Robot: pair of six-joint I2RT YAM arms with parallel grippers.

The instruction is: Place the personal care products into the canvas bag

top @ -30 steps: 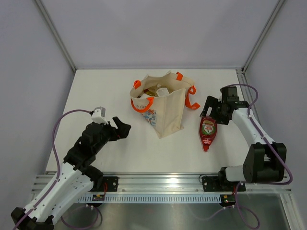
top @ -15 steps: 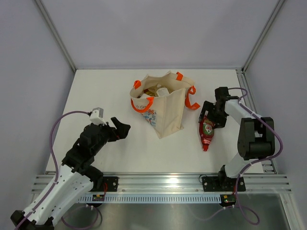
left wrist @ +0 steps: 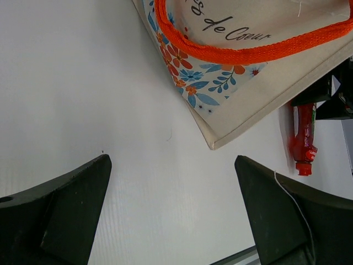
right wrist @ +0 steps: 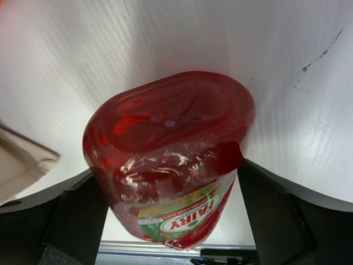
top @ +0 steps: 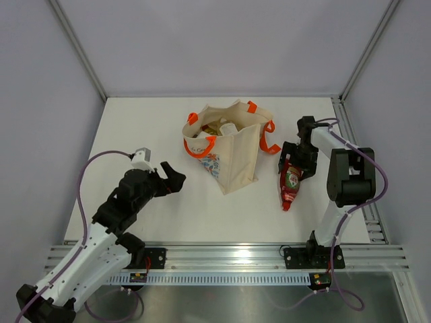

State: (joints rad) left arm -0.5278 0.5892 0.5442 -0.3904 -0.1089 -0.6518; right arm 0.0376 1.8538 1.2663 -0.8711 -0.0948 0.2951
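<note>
Left arm [top: 101, 235]: base at the near-left edge of the bench [top: 148, 128], links angled up and forward toward centre, wrist held above the surface. Left end effector [top: 172, 177] points forward-right with its jaws spread fully wide; in the left wrist view its fingers [left wrist: 66, 210] sit at the lower corners, well apart. Right arm [top: 347, 182]: base at the near-right edge, lower link almost upright, forearm folded over and reaching inward-left, wrist pitched down. Right end effector [top: 294, 160] is low at the bench surface, jaws spread wide.
</note>
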